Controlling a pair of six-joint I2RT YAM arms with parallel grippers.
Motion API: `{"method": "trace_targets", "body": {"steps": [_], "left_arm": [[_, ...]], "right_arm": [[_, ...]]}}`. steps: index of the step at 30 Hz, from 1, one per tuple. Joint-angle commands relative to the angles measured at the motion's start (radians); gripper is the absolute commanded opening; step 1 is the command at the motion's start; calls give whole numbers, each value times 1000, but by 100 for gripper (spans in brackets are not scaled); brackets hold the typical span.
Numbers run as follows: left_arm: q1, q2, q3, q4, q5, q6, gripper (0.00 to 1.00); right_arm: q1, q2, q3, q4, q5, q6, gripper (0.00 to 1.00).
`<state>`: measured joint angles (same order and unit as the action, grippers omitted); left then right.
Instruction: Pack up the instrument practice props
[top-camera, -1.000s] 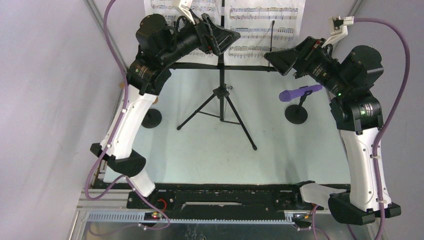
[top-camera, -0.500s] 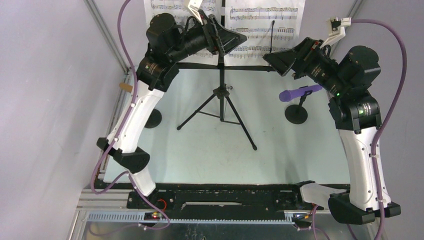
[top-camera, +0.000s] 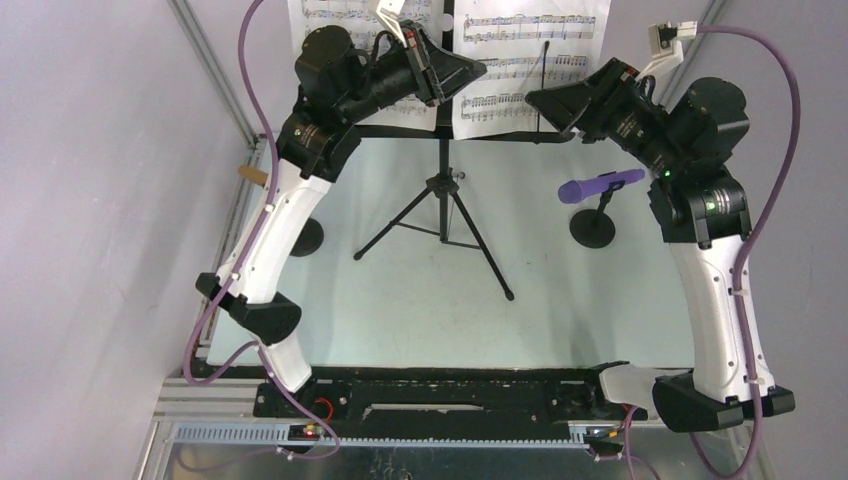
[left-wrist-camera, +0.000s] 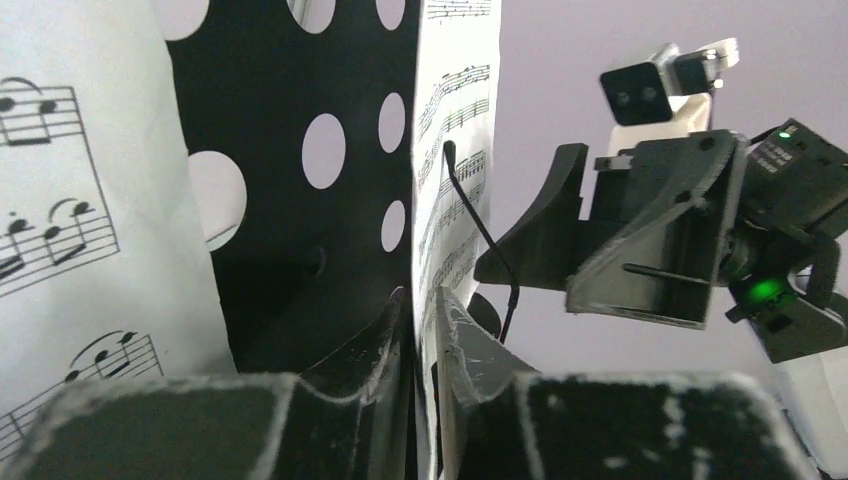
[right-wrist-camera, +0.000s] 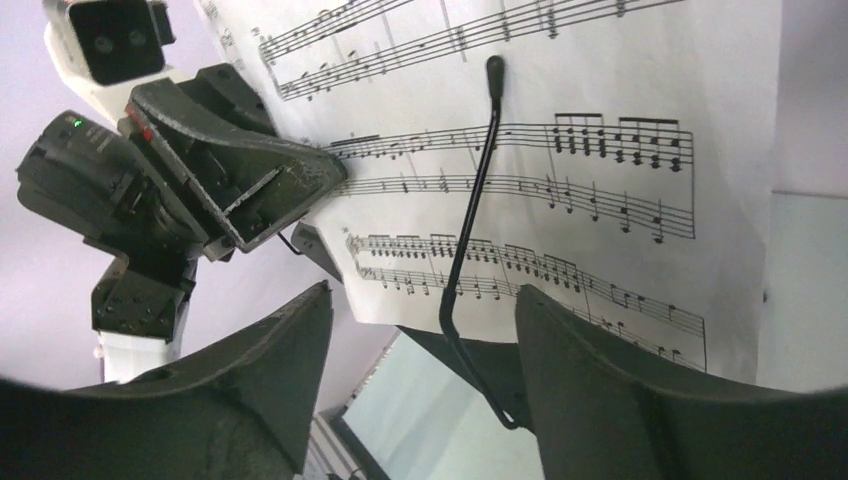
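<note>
The black perforated music rack (left-wrist-camera: 280, 200) stood on its tripod legs (top-camera: 440, 215) on the pale surface (top-camera: 400, 310), toward the far edge. It carried two white sheets of printed staves: the left page (top-camera: 330, 12) and the right page (top-camera: 530, 40), the second crossed by a thin black wire arm (right-wrist-camera: 470, 200). The left claw (left-wrist-camera: 420, 310) was pinched shut on the right page's inner edge. The right claw (right-wrist-camera: 422, 290) gaped wide before that same page, holding nothing. The purple microphone (top-camera: 590, 187) lay tilted in its round-based holder (top-camera: 592, 228), beside the right arm.
</note>
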<state>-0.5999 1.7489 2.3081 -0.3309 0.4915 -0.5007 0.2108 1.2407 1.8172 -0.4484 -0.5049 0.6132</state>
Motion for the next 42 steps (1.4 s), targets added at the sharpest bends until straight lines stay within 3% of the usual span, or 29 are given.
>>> {"method": "trace_targets", "body": {"steps": [1, 7, 16, 27, 36, 42], "left_arm": [[4, -4, 62, 42, -5, -20, 17], [3, -11, 50, 40, -28, -15, 0], [0, -20, 44, 32, -46, -1, 0], [-1, -44, 63, 13, -85, 6, 0], [-1, -143, 42, -66, -235, 88, 0], [-1, -232, -1, -68, -233, 105, 0]], "right_arm": [[-11, 23, 33, 73, 8, 85, 71], [-13, 56, 58, 90, -1, 114, 61], [-22, 113, 101, 108, -49, 157, 40], [-27, 104, 96, 127, -61, 84, 0], [-48, 54, 19, 209, -25, 77, 0], [-53, 61, 18, 209, -27, 81, 0]]}}
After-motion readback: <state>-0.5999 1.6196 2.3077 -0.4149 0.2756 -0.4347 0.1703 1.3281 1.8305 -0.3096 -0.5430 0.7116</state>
